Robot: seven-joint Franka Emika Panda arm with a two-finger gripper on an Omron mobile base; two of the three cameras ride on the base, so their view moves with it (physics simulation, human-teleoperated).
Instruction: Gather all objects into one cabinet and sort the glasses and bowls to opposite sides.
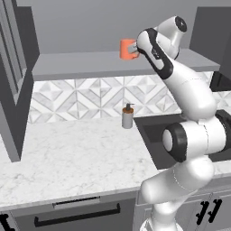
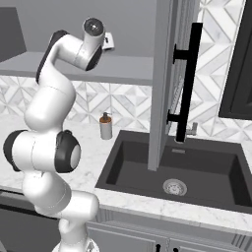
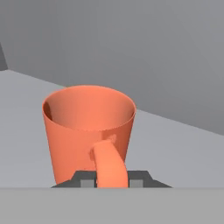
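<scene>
Up on the grey shelf [image 1: 81, 65], orange mug [image 3: 87, 131] upright near the back wall, handle [image 3: 109, 164] turned toward the hand. Jaws clenched on that handle, gripper [image 3: 112, 181] tight either side of it. Looks rigid, glossy, likely light and empty; probably slippery and chippable, so best held low on the handle loop and kept level. No brand, label or lettering anywhere on it

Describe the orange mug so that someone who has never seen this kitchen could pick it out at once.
Look above the marble counter to the grey shelf over the patterned tile wall. The orange mug stands upright there, its handle pinched in the gripper. It is the one bright orange thing; the soap dispenser below is grey and brown.
</scene>
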